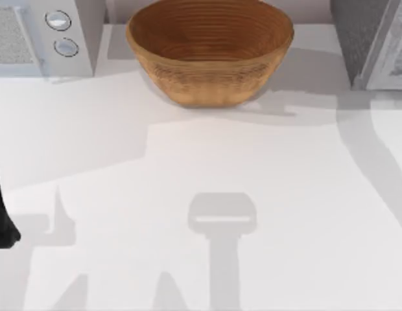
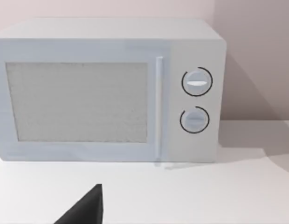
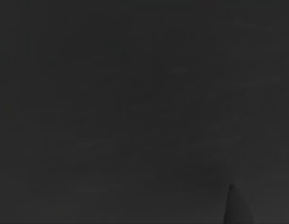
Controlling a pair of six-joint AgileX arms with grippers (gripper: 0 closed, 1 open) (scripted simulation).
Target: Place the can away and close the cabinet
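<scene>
The can is out of view. At the back right corner of the table stands the grey cabinet (image 1: 373, 42), cut off by the picture's edge, with a paler panel on its right part. A dark part of my left arm (image 1: 1, 217) sits at the table's left edge. In the left wrist view one dark fingertip (image 2: 86, 207) pokes in over the white tabletop, facing the microwave. The right wrist view is dark.
A large woven brown bowl (image 1: 211, 48) stands at the back middle. A white microwave (image 1: 42, 35) (image 2: 112, 91) with two round dials occupies the back left corner, its door closed. Arm shadows fall across the white tabletop (image 1: 207, 168).
</scene>
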